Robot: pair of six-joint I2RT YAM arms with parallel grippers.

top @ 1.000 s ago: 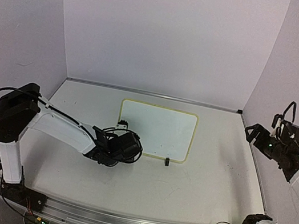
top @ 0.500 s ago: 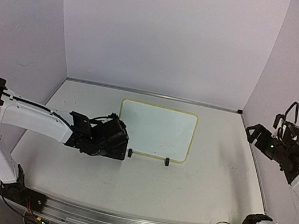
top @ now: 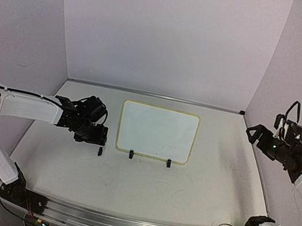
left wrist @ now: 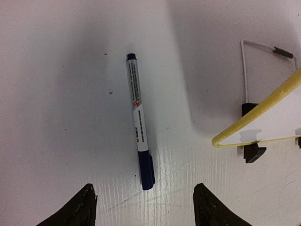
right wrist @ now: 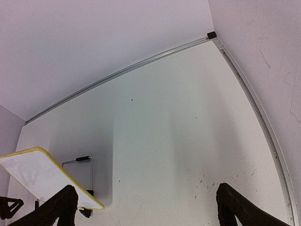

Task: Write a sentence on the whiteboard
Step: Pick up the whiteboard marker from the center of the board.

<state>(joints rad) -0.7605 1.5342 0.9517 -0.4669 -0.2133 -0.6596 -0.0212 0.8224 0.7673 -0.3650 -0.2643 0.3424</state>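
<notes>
Hovering over a blue-capped marker (left wrist: 139, 120), the left gripper (left wrist: 143, 209) holds its two dark fingers (left wrist: 84, 207) spread wide with nothing between them; the pen lies flat on the white table (top: 196, 185), capped end nearest the fingertips and its other end pointing away, touched by neither finger

From overhead, the marker shows as a small dark sliver just off the near left corner of the whiteboard (top: 158, 133), with the left arm stretched in low from the table's left edge

The whiteboard stands in the middle of the table, closer to the far edge than the near one, its long side running left to right. It is tilted rather than flat, carried on two small black clip feet (top: 131, 154) along its near edge and backed by a thin wire prop (left wrist: 244, 61) that rests on the table behind it. A pale-yellow frame runs round its rounded corners, and its face reads as plain white from above; any marks on it are too faint to make out

Over by the table's right edge the right gripper (right wrist: 146, 202) hangs raised above the surface, well apart from the board, its fingers (right wrist: 59, 209) as wide open as the left's and likewise empty. Its wrist camera looks down at bare tabletop, the far right corner of the table and, at lower left, one corner of the whiteboard with the wire prop behind it
</notes>
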